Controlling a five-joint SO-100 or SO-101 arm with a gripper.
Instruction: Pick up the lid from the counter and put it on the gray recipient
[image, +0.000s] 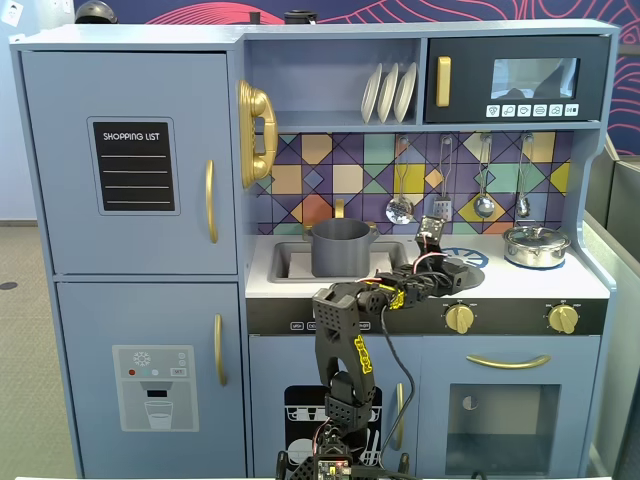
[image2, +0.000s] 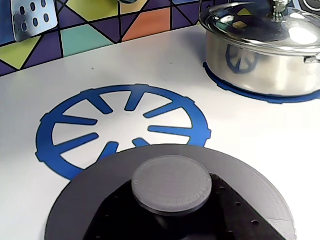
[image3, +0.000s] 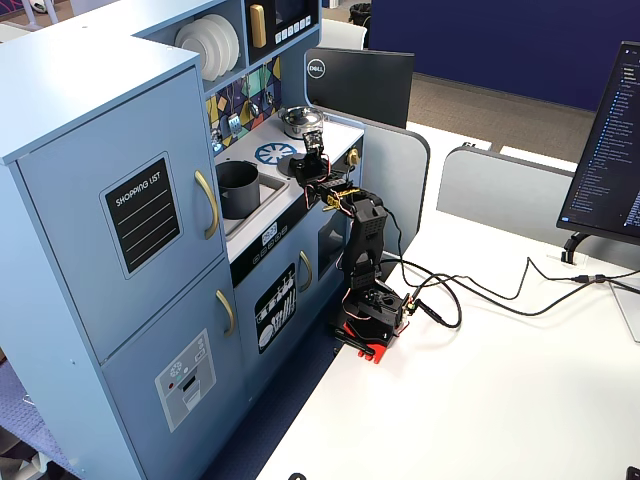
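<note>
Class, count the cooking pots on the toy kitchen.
2: the gray recipient in the sink, uncovered, and the steel pot with its shiny lid on the right burner. None seem hidden.

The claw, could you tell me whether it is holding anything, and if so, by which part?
It cannot be told for certain: the claw sits at the dark-gray lid, seemingly around its central knob.

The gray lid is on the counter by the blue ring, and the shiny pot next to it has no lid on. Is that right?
Not quite. The wrist view shows the shiny pot wearing its own shiny lid. The rest is right: the gray lid lies on the counter by the blue ring.
</note>
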